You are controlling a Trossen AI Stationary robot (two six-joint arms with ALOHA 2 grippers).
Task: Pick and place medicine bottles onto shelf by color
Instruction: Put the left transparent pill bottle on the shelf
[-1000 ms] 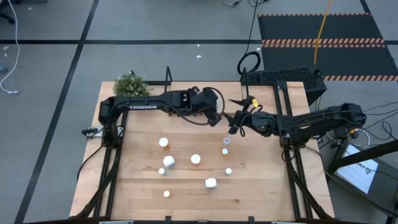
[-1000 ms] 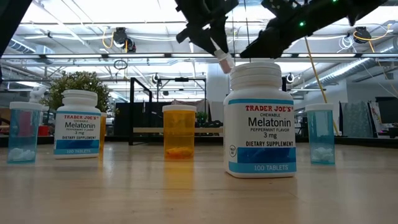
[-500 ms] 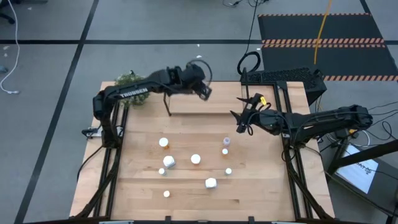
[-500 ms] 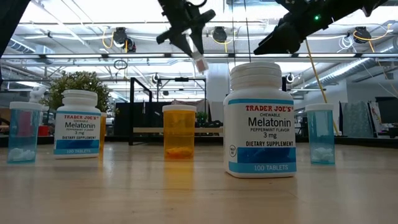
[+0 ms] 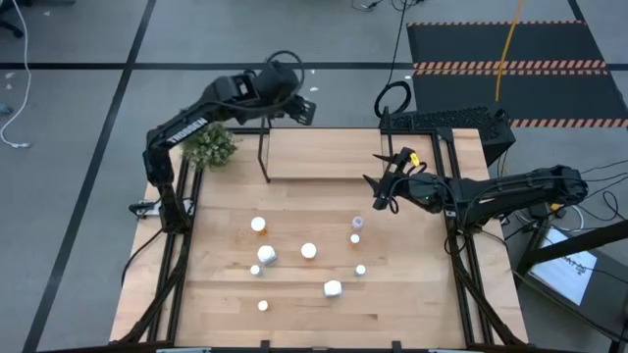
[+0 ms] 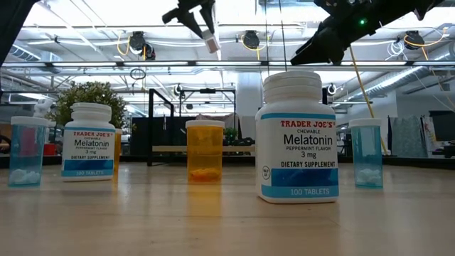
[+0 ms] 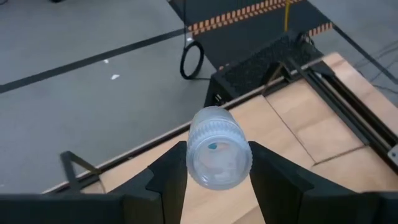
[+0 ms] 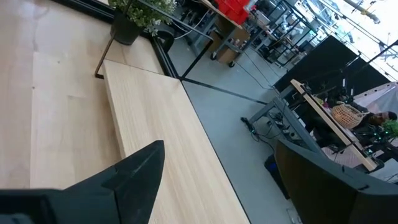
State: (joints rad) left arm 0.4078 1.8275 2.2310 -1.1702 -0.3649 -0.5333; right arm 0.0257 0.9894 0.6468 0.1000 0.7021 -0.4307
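Left wrist view shows my left hand (image 7: pixel 214 180) clamped on a pale clear bottle (image 7: pixel 219 147), raised above the shelf's (image 5: pixel 334 157) far edge, while my right hand (image 5: pixel 378 191) waits wide beside the shelf.

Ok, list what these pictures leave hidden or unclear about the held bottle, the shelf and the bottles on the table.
- Held bottle, left wrist view: only one end faces the camera; the far end is hidden.
- Same bottle, high view: hidden under the left arm.
- Shelf, high view: no bottle visible on it.
- Table bottles, high view: body colours too small to tell.
- Right gripper: empty, open.
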